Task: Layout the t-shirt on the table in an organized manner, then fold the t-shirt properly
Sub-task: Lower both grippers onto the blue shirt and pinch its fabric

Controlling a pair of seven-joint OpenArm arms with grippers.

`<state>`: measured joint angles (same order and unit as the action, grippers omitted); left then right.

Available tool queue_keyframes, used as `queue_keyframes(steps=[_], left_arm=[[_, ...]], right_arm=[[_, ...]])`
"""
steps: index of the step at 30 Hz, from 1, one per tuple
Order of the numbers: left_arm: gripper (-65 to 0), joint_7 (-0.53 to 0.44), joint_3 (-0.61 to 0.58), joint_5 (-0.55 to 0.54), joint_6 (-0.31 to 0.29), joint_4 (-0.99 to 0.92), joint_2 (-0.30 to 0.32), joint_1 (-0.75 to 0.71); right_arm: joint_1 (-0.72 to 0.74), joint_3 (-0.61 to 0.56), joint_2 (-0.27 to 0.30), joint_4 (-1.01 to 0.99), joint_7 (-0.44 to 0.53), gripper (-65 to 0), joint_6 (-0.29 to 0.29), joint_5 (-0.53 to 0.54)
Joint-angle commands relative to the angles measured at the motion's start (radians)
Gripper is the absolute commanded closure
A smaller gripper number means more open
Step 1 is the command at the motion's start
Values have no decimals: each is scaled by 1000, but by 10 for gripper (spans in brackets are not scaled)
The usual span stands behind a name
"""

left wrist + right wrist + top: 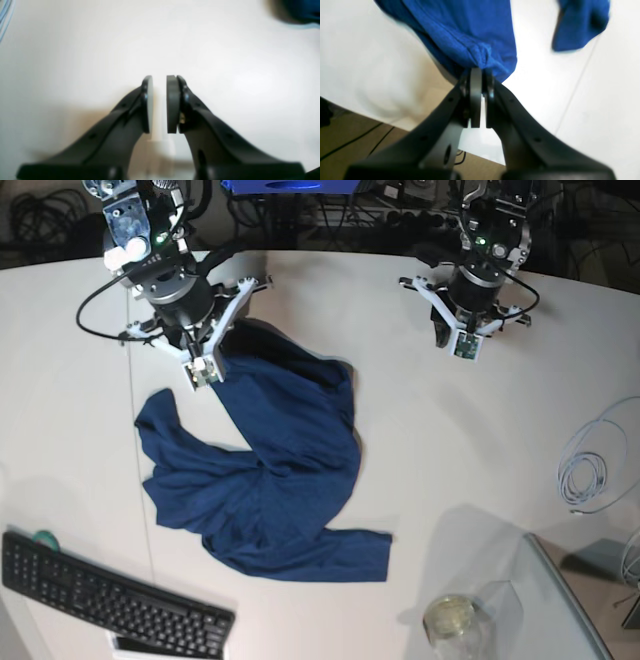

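Two arms are up at the far side of the desk, and only one of them has cloth. Your right gripper has its jaws pinched tight on a bunched edge of the shirt; the right wrist view shows blue fabric gathered right at the tips and rising off the white top. Your left gripper hangs over bare desk well apart from the shirt, jaws nearly together with a narrow gap showing between the pads, and nothing in them.

The shirt lies crumpled in the middle-left of the desk, between the right arm and the keyboard. One sleeve sticks out toward the seam line on the left, the hem end trails toward the near edge, and the body is twisted and creased over itself.

By my reading you are at the very start. The layout is not done: no part of the shirt lies flat, the sleeves are not spread, and no fold has been made. Still ahead of you: get a second corner in the left jaws, stretch the shirt out flat, smooth it, then fold sleeves and body.
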<state>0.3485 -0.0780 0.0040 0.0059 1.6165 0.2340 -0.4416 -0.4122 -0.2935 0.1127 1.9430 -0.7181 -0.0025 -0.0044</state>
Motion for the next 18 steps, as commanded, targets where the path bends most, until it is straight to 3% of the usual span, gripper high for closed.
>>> queue_keyframes(steps=[1, 10, 12, 18], left_arm=[[-86, -18, -35, 1, -2, 17, 3, 11], [-100, -12, -233, 0, -1, 15, -3, 76], [-174, -12, -274, 0, -1, 15, -5, 96], [-489, -12, -388, 1, 4, 15, -5, 149]], right_arm=[[5, 4, 0, 28, 5, 0, -1, 1], [0, 145, -1, 60, -2, 0, 0, -1], [0, 158, -1, 60, -2, 0, 2, -1], [5, 152, -1, 57, -7, 0, 2, -1]])
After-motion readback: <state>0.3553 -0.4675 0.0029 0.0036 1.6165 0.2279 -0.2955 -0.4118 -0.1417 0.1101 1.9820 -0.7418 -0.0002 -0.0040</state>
